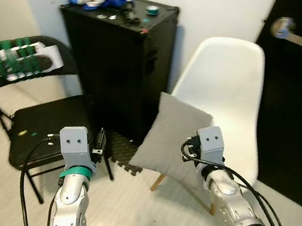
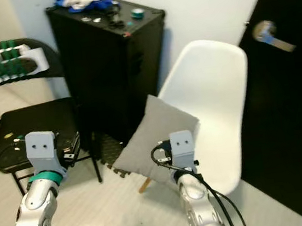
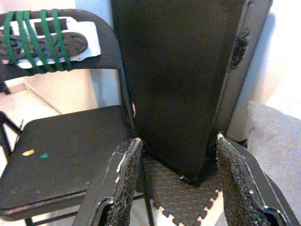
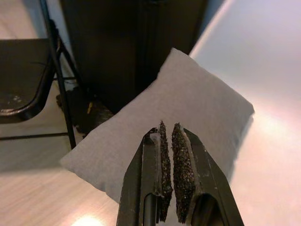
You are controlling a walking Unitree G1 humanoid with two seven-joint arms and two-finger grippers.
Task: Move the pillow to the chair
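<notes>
Leaning on one corner against the white chair (image 1: 232, 97), the grey pillow (image 1: 170, 138) stands like a diamond, its top corner pointing up toward the black case. Left wrist view: the left pincer (image 3: 176, 181) is wide open and empty before the black case (image 3: 183, 70). Right wrist view: the right pincer (image 4: 168, 176) is almost closed, empty, above the pillow (image 4: 174, 117).

Matt grey cloth pillow (image 1: 172, 138), smooth glossy white plastic chair (image 1: 231, 89), rough black tool pads (image 4: 182, 175).
</notes>
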